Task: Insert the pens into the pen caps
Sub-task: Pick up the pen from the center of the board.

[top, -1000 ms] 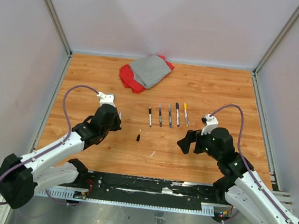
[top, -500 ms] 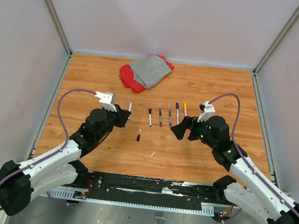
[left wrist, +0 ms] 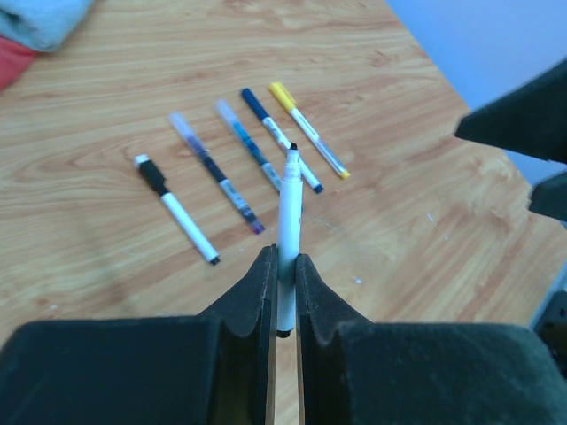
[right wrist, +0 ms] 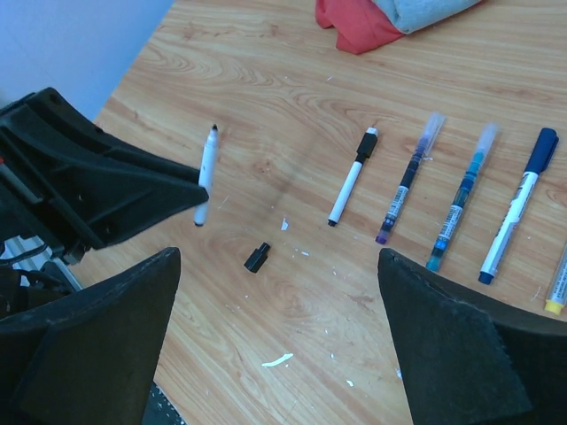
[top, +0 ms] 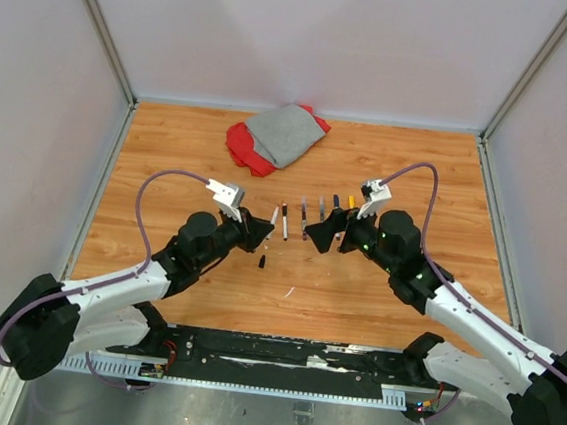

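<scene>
**Left gripper (left wrist: 282, 266) pinching a white pen (left wrist: 289, 221), right gripper (right wrist: 279, 257) wide and empty**

Left gripper: closed narrow on the white pen low on its barrel, bare dark tip pointing away from the wrist, held clear of the bench (top: 168, 161). Over on the other side, right gripper: spread wide, holding nothing, facing the left one across the middle of the bench.

Lying loose on the wood between the two: black cap (right wrist: 257, 258), apart from every pen. Scattered near it: small white scraps (right wrist: 277, 359).

Just beyond, laid side by side in a row, none touching: pen with a black end (left wrist: 175, 208), purple pen (left wrist: 215, 170), teal pen (left wrist: 251, 146), dark blue pen (left wrist: 282, 142), yellow pen (left wrist: 308, 130).

Far back on the bench, well apart from the row: grey cloth (top: 283, 132) lying on red cloth (top: 241, 148).
</scene>
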